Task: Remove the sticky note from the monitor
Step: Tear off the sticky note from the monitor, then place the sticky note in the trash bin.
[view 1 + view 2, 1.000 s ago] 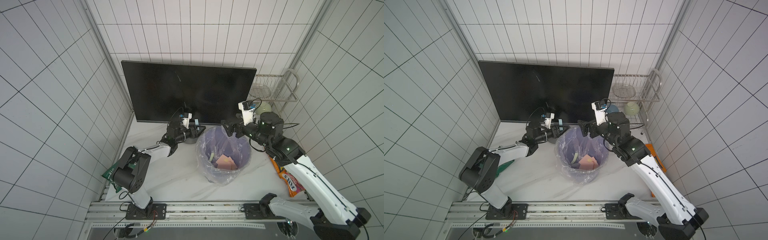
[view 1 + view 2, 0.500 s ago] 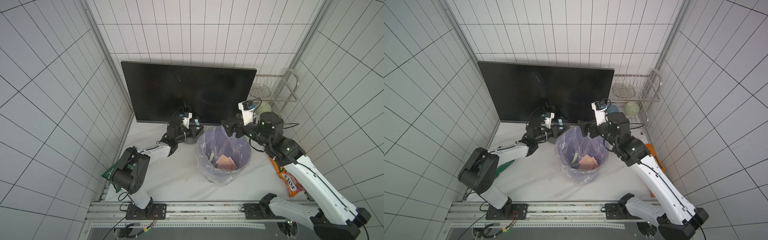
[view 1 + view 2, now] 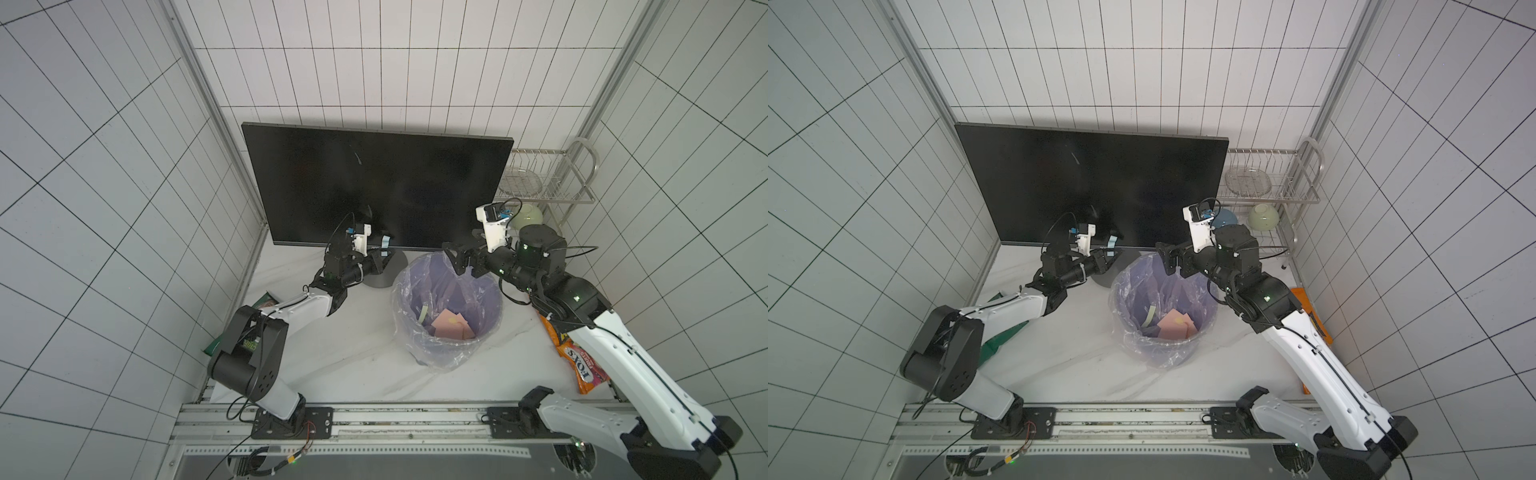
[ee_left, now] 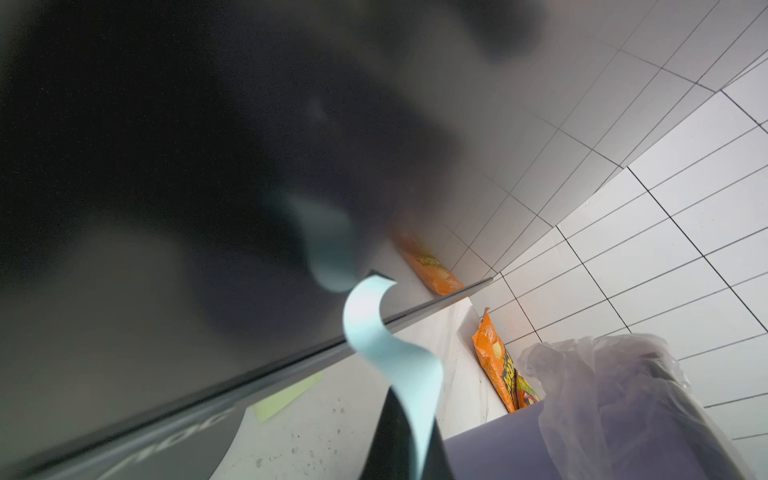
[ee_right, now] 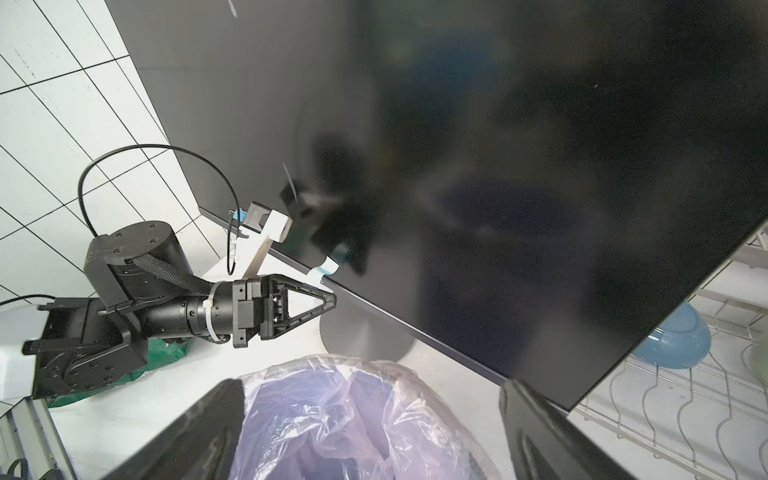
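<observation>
The black monitor (image 3: 374, 187) (image 3: 1092, 183) stands at the back of the table. A light blue sticky note (image 3: 386, 245) (image 3: 1111, 246) (image 4: 390, 353) (image 5: 326, 268) curls up in front of the screen's lower edge, its upper end free of the monitor. My left gripper (image 3: 384, 262) (image 3: 1106, 259) (image 4: 409, 415) (image 5: 332, 299) is shut on the note's lower end, just in front of the monitor's bottom edge. My right gripper (image 3: 457, 259) (image 3: 1171, 259) (image 5: 370, 399) hangs open and empty over the back rim of the bin.
A purple bin with a plastic liner (image 3: 449, 353) (image 3: 1167, 353) holds pink and yellow notes. The grey disc stand (image 3: 395, 270) sits behind it. A yellow-green note (image 4: 286, 395) lies under the monitor. An orange snack bag (image 3: 582, 361), a green bag (image 3: 232, 336) and a wire dish rack (image 3: 544, 178) line the sides.
My left gripper has closed on the blue sticky note at the monitor's lower edge. It has drawn back a little to the left with the note; my right arm has stayed in place.
</observation>
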Available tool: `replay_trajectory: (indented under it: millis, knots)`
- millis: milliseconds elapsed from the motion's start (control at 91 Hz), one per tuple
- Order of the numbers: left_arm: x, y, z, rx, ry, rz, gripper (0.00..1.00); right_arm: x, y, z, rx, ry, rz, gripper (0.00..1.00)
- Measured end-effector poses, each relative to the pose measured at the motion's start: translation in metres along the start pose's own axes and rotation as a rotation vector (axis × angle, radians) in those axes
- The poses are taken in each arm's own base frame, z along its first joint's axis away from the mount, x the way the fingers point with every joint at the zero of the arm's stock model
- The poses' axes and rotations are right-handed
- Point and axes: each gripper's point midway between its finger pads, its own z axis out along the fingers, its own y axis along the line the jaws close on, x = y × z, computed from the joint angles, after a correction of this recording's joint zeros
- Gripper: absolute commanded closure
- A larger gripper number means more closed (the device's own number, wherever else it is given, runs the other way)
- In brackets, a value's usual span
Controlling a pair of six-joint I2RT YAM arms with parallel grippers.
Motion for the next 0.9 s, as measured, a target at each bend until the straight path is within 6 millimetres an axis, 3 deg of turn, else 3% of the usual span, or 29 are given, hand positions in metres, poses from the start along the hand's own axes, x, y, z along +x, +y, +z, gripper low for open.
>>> replay_trajectory:
  millis: [330,495,737,901]
  knots:
    - [0.001,-0.005,-0.013,-0.008,-0.001,-0.007,1.00,0.002,0.000,0.000,0.001,0.009,0.000,0.01]
    - [-0.001,-0.020,-0.028,0.002,-0.013,0.003,1.00,0.002,0.000,0.000,0.000,0.009,0.000,0.01]
    - [-0.005,-0.081,-0.058,0.069,-0.036,0.091,1.00,-0.001,0.000,-0.002,0.001,0.006,-0.002,0.01]
    - [0.007,-0.143,-0.079,0.129,-0.014,0.214,1.00,-0.012,-0.001,-0.013,0.013,-0.027,-0.017,0.01]
